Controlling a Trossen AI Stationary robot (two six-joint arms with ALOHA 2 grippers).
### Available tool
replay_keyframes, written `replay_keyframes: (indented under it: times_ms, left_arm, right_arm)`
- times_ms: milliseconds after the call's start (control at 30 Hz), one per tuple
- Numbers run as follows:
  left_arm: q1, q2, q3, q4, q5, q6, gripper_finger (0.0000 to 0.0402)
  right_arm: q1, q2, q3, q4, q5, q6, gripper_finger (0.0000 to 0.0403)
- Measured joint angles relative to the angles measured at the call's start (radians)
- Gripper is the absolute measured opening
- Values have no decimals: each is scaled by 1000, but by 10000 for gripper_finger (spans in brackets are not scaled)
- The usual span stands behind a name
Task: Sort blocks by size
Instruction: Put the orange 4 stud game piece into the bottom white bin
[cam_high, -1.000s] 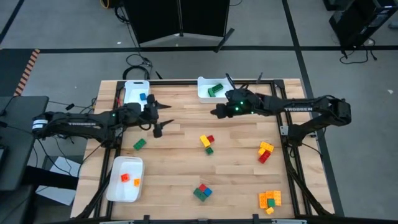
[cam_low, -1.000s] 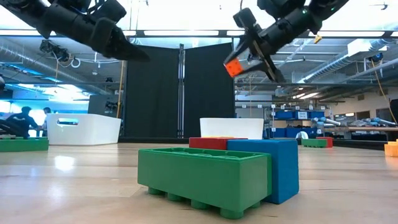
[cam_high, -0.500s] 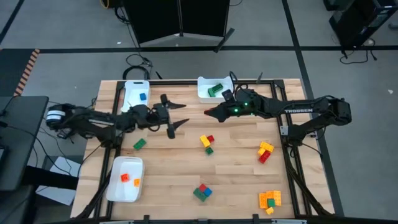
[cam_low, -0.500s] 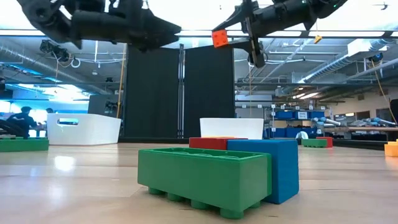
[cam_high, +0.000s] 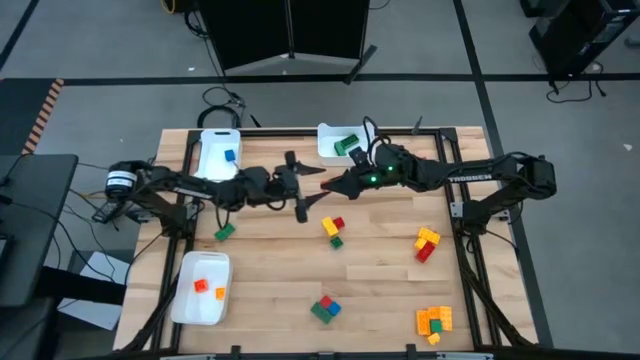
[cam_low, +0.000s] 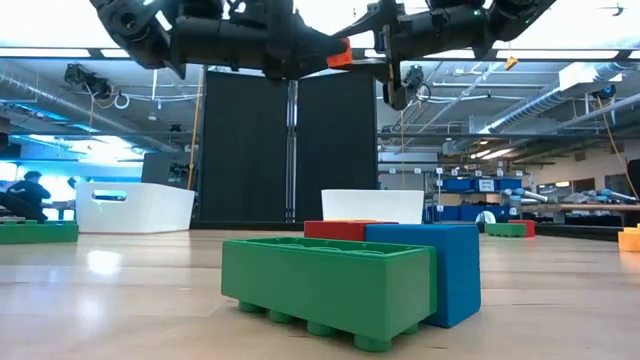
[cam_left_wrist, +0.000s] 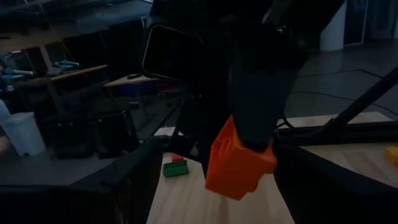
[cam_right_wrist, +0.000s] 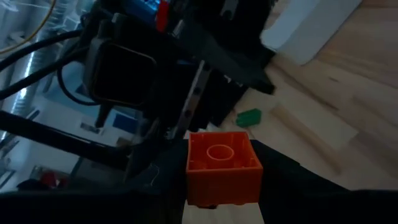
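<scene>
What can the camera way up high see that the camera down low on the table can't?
Only the high view shows the tray with orange blocks and the yellow-orange pile. Only the low view shows the big green block up close and the room behind. Both show the right claw holding a small orange block beside the open left claw.

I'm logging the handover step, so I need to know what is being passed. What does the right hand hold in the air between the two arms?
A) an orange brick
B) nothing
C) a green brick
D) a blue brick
A: the right hand is closed on a small orange brick, held up in front of the open left hand above the middle of the table.
</scene>
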Motion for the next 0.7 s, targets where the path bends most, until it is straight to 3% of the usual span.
replay_keyframes:
  times_ms: [267,700]
  left_arm:
    - [0,5,7,8,35,0,291]
    - [0,5,6,2,67,2,179]
  right_arm:
    - [-2,0,0,10,-9,-6,158]
    - [-6,0,-1,33,-11,-10,158]
